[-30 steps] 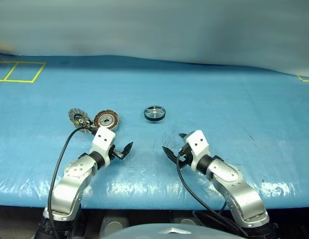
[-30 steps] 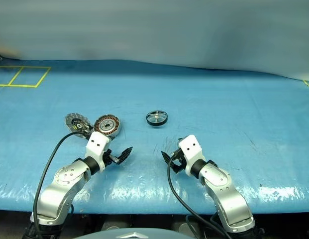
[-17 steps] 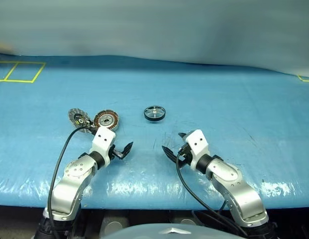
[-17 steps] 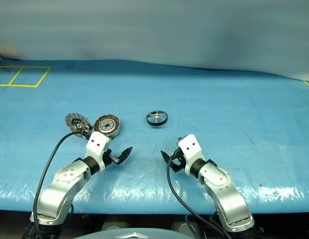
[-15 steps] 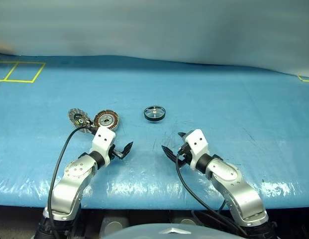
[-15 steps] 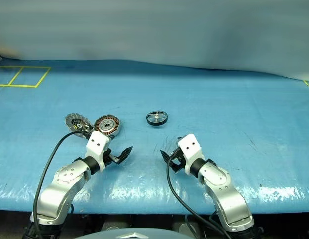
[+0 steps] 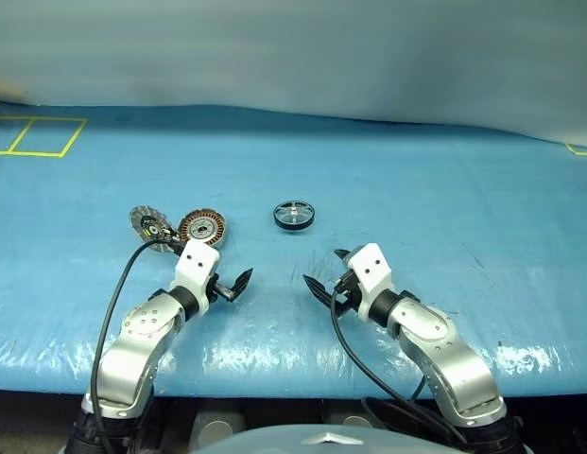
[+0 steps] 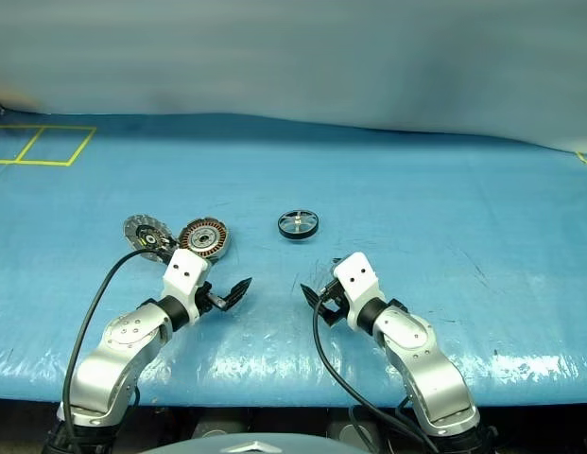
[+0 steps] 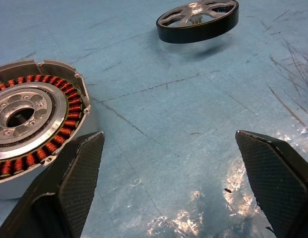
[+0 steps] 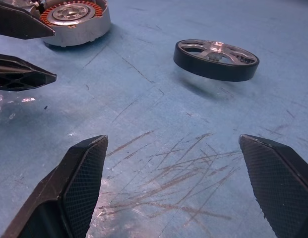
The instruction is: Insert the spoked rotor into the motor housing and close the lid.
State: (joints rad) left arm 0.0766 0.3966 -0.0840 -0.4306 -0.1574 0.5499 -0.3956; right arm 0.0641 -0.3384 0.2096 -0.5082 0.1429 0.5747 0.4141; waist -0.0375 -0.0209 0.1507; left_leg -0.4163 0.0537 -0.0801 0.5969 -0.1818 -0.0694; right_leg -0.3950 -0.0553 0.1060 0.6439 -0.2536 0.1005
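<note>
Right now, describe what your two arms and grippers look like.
Both arms are built of rounded silver-grey metal segments with black joints, each ending in a white boxy wrist block. A black cable loops along each arm. The left gripper and the right gripper each have two black tapered fingers with finely cross-hatched pads.

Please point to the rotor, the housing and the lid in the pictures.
rotor [image 7: 293,215]: left eye view, on its pale hub.
housing [image 9: 30,106]: left wrist view, on the silver centre inside the windings.
lid [image 8: 145,231]: right eye view, on its finned inner face.
</note>
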